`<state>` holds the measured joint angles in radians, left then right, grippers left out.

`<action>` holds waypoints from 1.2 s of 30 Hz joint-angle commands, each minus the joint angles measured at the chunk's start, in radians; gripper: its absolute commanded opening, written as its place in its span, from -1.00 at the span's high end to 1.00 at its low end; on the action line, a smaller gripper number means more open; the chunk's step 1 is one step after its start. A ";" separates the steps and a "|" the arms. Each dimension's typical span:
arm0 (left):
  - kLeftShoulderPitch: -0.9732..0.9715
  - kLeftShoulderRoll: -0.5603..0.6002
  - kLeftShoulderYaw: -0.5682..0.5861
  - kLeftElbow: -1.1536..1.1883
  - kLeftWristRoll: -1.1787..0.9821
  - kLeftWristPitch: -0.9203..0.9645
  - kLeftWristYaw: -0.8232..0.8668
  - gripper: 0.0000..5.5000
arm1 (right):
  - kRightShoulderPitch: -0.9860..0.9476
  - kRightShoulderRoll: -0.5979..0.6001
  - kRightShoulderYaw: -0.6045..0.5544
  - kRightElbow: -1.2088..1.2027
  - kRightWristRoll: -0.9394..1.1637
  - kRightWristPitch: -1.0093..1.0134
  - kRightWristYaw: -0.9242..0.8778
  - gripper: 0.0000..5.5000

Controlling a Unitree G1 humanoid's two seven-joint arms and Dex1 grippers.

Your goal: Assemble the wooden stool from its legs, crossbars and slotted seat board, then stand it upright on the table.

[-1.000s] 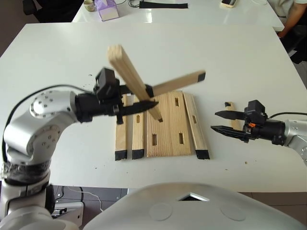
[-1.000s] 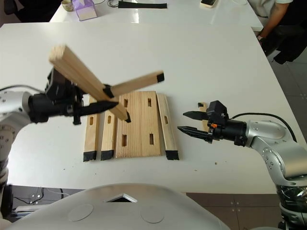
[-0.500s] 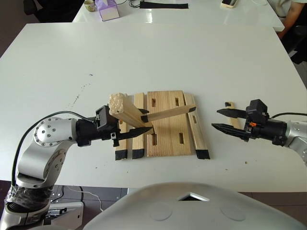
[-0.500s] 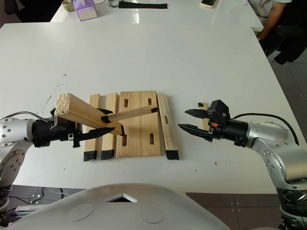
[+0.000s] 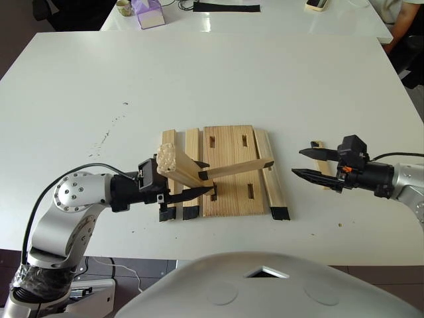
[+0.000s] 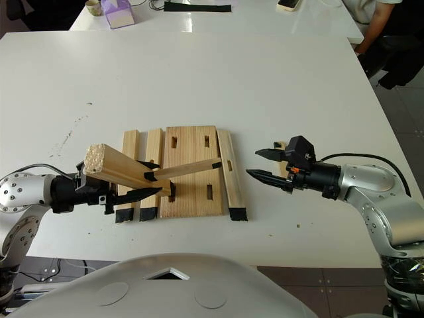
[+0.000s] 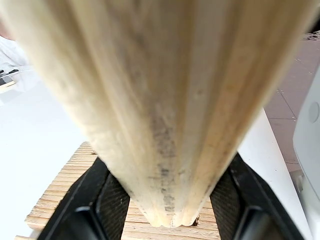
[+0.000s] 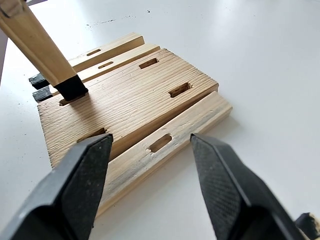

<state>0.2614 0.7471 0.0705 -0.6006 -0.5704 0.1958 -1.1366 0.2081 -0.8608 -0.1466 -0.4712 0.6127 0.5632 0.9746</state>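
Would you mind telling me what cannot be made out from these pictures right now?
Left wrist view: the held leg blocks most of the seat board.
Right wrist view: the leg's black tip hides how deep it sits.
Eye views: the right gripper partly hides a small wooden piece.

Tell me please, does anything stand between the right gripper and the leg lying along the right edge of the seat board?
Nothing visible does. Only bare table lies between the right gripper, fingers open, and that lying leg. The left gripper holds its leg with crossbar over the seat board's left part, out of this path.
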 commanded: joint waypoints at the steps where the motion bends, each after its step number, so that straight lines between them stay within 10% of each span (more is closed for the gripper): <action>1: 0.018 0.021 -0.014 0.003 0.011 -0.020 -0.027 0.25 | -0.015 0.007 0.010 -0.003 -0.010 -0.004 -0.005 -0.04; 36: -0.112 0.094 -0.232 0.216 0.191 -0.005 -0.016 0.25 | -0.018 0.024 0.050 -0.008 -0.045 -0.014 -0.010 -0.04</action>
<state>0.1299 0.8092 -0.1067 -0.4305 -0.4364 0.0821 -1.1537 0.2066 -0.8349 -0.1034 -0.4726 0.5764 0.5554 0.9675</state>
